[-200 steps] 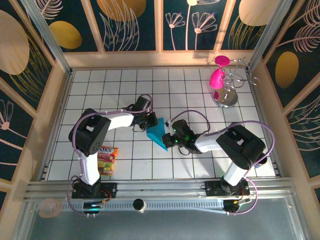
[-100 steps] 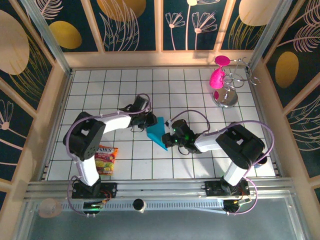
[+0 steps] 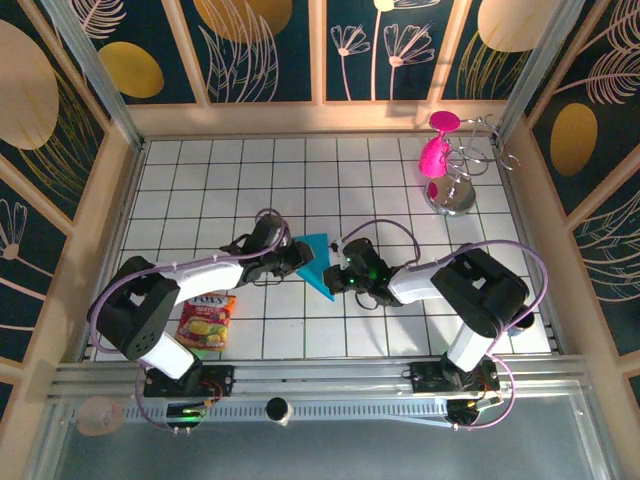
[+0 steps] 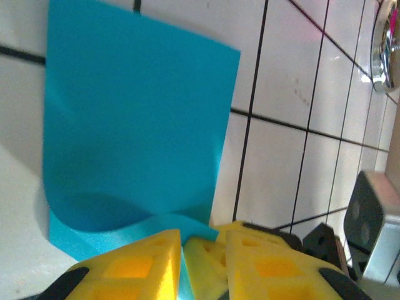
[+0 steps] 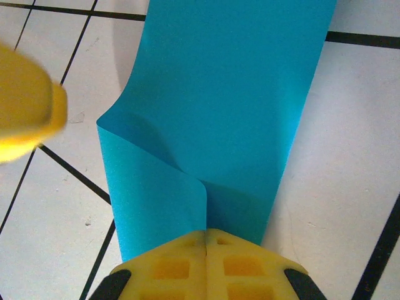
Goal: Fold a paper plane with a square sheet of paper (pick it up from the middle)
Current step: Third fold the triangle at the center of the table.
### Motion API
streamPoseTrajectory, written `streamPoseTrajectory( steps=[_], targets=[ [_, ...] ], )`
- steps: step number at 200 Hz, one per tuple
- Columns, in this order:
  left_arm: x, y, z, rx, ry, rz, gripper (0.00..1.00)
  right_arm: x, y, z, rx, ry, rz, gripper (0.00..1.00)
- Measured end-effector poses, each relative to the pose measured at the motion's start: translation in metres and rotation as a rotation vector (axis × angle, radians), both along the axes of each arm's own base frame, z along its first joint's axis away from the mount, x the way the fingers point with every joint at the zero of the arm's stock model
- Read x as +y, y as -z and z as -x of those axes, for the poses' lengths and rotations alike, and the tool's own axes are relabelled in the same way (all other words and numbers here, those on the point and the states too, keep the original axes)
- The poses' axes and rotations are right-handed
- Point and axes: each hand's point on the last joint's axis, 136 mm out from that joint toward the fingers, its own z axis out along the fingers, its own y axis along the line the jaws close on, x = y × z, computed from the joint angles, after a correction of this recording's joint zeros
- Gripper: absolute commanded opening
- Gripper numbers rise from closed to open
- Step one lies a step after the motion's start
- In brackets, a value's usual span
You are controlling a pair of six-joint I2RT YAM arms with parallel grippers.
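The turquoise sheet of paper (image 3: 318, 262) lies folded on the white tiles near the table's middle, narrowing to a point at its near end. My right gripper (image 3: 338, 281) is shut on that near end, with a loose flap curling up just beyond its fingertips (image 5: 181, 262); the sheet (image 5: 231, 94) stretches away from it. My left gripper (image 3: 291, 256) is at the sheet's left edge. Its yellow fingers (image 4: 125, 269) stand slightly apart, and the curled edge of the sheet (image 4: 125, 125) reaches between them. The left gripper's finger (image 5: 25, 106) shows blurred, left of the paper.
A red-and-yellow snack packet (image 3: 205, 320) lies by the left arm's base. Pink goblets (image 3: 437, 150) hang on a chrome rack (image 3: 455, 192) at the back right. Wooden walls ring the tiled table (image 3: 200, 180).
The left arm has raised its gripper higher over the tiles, and the gripper moved a little nearer and left along the paper's left edge. The right gripper has kept its hold.
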Motion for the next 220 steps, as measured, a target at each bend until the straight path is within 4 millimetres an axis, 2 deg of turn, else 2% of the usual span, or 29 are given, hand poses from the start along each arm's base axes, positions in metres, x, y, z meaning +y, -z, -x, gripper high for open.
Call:
streamPoseTrajectory(
  steps=[34, 66, 129, 220],
  targets=[
    [-0.012, 0.006, 0.007, 0.031, 0.016, 0.036, 0.16, 0.0, 0.0, 0.0, 0.006, 0.005, -0.004, 0.0],
    [-0.012, 0.019, 0.009, 0.062, 0.014, 0.015, 0.15, 0.0, 0.0, -0.001, 0.011, 0.011, -0.007, 0.0],
    [-0.015, 0.03, 0.015, 0.098, 0.009, 0.004, 0.14, 0.0, 0.0, -0.002, 0.015, 0.013, -0.007, 0.0],
    [-0.013, 0.033, 0.015, 0.116, -0.029, -0.014, 0.14, 0.002, 0.0, -0.005, 0.019, 0.016, -0.003, 0.0]
  ],
)
